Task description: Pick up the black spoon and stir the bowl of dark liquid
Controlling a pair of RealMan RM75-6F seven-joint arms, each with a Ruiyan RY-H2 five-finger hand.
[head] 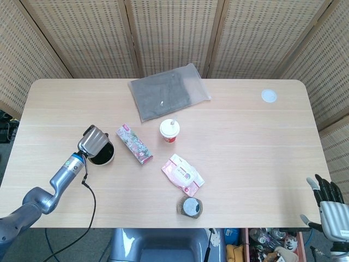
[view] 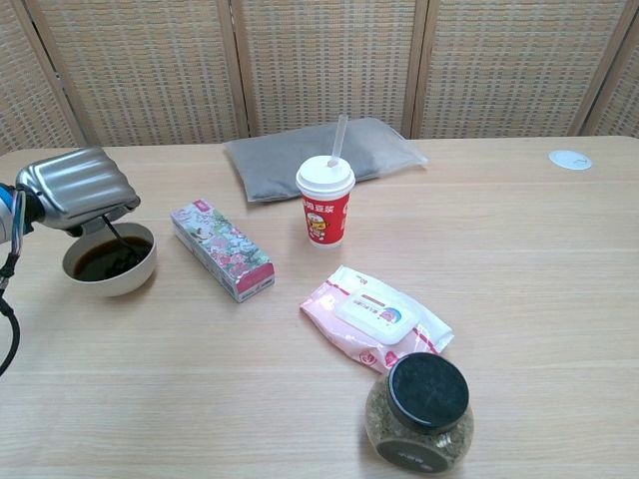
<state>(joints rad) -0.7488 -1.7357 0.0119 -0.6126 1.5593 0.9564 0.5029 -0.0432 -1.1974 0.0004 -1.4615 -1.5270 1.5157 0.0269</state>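
Note:
A pale bowl of dark liquid sits at the table's left; in the head view the bowl is partly covered by my hand. My left hand hovers just above the bowl's rim and holds the black spoon, whose thin handle slants down into the liquid. From above, the left hand hides the spoon. My right hand hangs off the table's near right corner, fingers spread and holding nothing.
A floral box lies right of the bowl. A red paper cup with a straw, a pink wipes pack, a dark-lidded jar, a grey pouch and a white disc are further right.

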